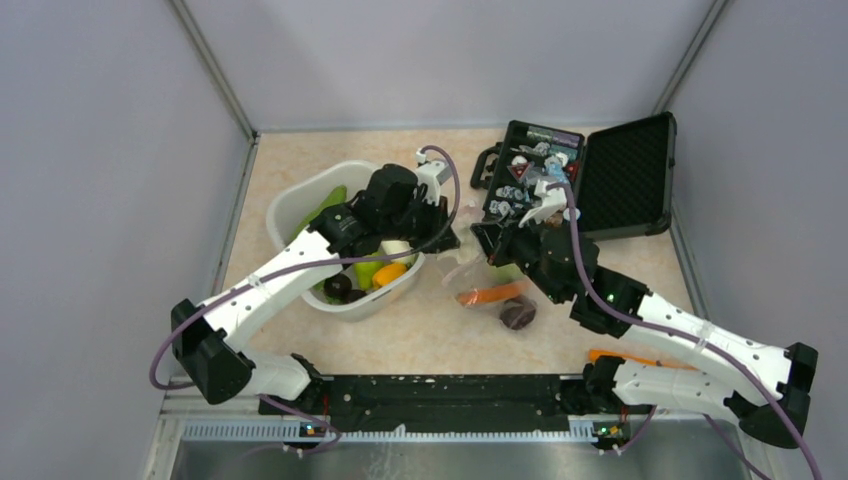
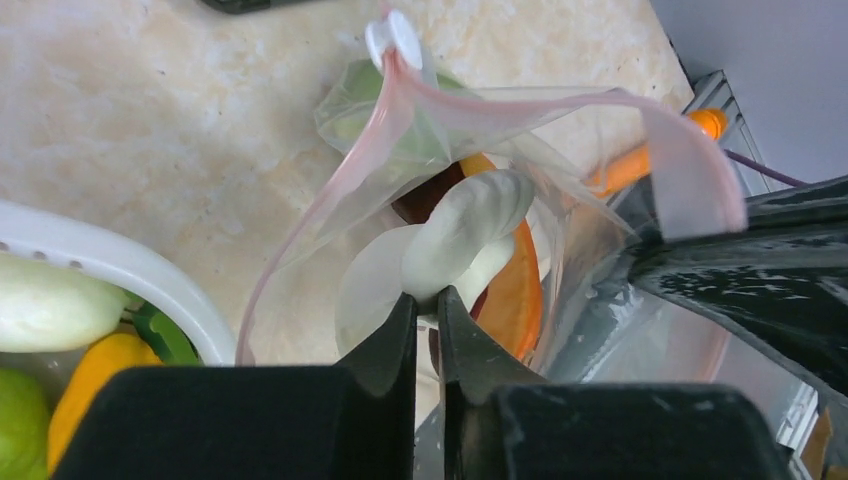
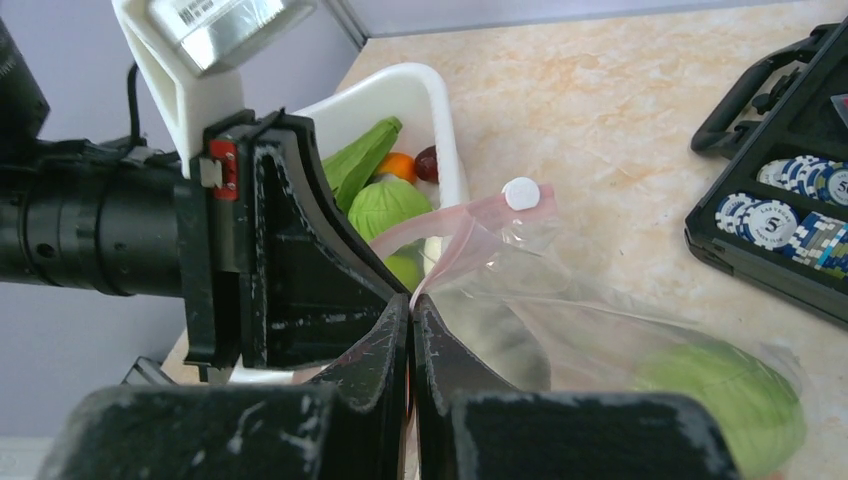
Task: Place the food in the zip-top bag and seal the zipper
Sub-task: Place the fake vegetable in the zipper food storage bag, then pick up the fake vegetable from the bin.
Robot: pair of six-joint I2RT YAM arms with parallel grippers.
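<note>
Zip-top bag (image 3: 600, 330): at both grippers, between them, mouth held up and gaping. The zipper (image 2: 330, 200) is unsealed. It loops from the right fingertips round to its white slider tab (image 3: 521, 193), just beyond them.

Right gripper (image 3: 411, 310): jaws pressed together, pinching the bag's mouth edge at the pink strip.

Left gripper (image 2: 428, 305): jaws narrow, the end of the white radish (image 2: 470, 225) just beyond the tips. The radish pokes forward into the bag mouth.

In the bag we count four pieces:
- the radish
- one orange carrot (image 2: 515, 290), under it
- one dark purple piece (image 2: 425, 198), beyond the tips
- one green cabbage (image 3: 725, 400), lying right of the right fingers

White tub (image 2: 120, 265): just left of the left gripper and below its wrist. At least five pieces show:
- a long green leafy piece (image 3: 360, 160)
- an orange piece (image 3: 398, 165)
- a dark round piece (image 3: 427, 163)
- a second cabbage (image 3: 390, 205)
- a pale piece (image 2: 50, 300)

The left arm's body blocks much of the tub from the right wrist.

Black case (image 1: 625, 175): lies open beyond the right gripper. It holds rows of blue-and-white chips (image 3: 790, 215), too many and too small for us to count.

One orange stick (image 1: 622, 356) lies on the table behind the right gripper, near that arm's base.
</note>
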